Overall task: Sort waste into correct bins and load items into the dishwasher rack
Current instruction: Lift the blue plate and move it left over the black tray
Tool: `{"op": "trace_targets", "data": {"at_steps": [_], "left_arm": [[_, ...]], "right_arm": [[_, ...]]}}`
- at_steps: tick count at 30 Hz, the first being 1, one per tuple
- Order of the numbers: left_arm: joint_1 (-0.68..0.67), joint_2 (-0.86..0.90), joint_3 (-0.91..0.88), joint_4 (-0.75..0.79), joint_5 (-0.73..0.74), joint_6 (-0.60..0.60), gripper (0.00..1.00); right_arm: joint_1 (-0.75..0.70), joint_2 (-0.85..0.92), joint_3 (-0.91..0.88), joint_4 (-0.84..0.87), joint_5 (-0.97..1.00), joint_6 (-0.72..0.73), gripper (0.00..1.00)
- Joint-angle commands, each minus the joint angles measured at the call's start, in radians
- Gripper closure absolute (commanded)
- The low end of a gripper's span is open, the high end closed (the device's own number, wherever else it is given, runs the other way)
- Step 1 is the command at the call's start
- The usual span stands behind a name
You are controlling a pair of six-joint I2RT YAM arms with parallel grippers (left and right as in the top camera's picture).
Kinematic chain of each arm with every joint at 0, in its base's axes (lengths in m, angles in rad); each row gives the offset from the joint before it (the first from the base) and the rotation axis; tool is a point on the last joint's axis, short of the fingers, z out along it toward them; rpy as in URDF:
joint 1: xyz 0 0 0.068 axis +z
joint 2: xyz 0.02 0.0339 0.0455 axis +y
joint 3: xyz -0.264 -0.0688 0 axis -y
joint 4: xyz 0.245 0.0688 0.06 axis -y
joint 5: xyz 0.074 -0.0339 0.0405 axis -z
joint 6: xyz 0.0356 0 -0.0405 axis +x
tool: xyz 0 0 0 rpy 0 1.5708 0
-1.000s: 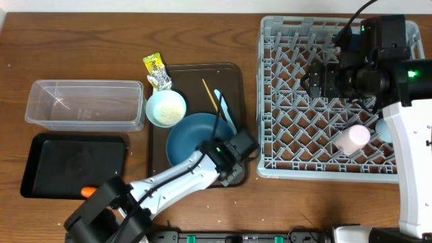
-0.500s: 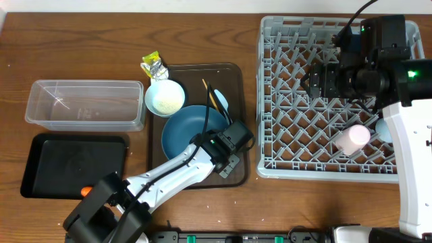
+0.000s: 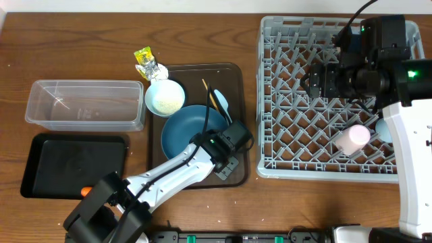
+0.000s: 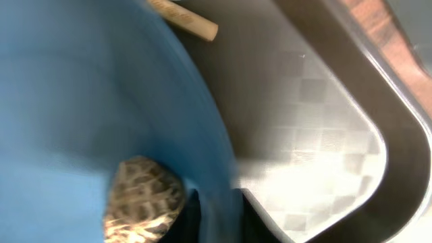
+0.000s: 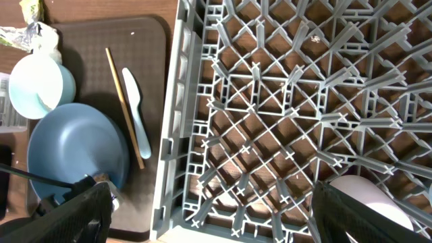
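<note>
The left fingers (image 3: 221,160) pinch the rim of the big blue plate (image 3: 189,131). The plate lies on the brown tray (image 3: 233,81) in the middle of the bench (image 3: 81,40). A brown lumpy bit of food (image 4: 144,199) sits on the plate right by them. The white bowl (image 3: 165,98) is just beside the plate on its far side. The pale-blue spoon (image 3: 222,102) lies on the tray too. The shiny wrapper (image 3: 146,62) is just past the tray's far left corner. The clear tub (image 3: 84,104) and black tray (image 3: 74,165) are near the left edge. The carrot (image 3: 88,192) is at the black tray's near edge. The right fingers (image 3: 312,81) are spread wide over the grey rack (image 3: 290,135) by the right edge. A pink cup (image 3: 353,138) lies in the rack.
</note>
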Motion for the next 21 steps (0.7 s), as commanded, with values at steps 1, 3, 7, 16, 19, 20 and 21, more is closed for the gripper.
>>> {"op": "trace_targets", "data": {"at_steps": [1, 3, 7, 16, 19, 20, 21], "left_arm": [[0.005, 0.013, 0.021, -0.003, 0.002, 0.001, 0.94], [0.005, 0.009, 0.024, -0.010, 0.001, -0.006, 0.94], [0.005, -0.006, 0.082, -0.077, 0.001, -0.061, 0.94], [0.017, -0.060, 0.444, -0.377, -0.020, -0.257, 0.94], [0.056, -0.098, 0.518, -0.418, -0.039, -0.343, 0.94], [0.070, -0.110, 0.525, -0.422, -0.048, -0.371, 0.94], [0.092, -0.130, 0.528, -0.428, -0.069, -0.422, 0.94]], "right_arm": [[0.008, 0.003, -0.001, 0.000, -0.001, 0.001, 0.12], [0.008, 0.003, -0.001, 0.000, -0.001, 0.001, 0.12], [0.008, 0.003, -0.001, 0.000, -0.001, 0.001, 0.12], [0.008, 0.003, -0.001, 0.000, -0.001, 0.001, 0.12], [0.008, 0.003, -0.001, 0.001, -0.001, 0.001, 0.12], [0.008, 0.003, -0.001, 0.003, -0.001, 0.001, 0.12], [0.008, 0.003, -0.001, 0.003, -0.001, 0.001, 0.12]]}}
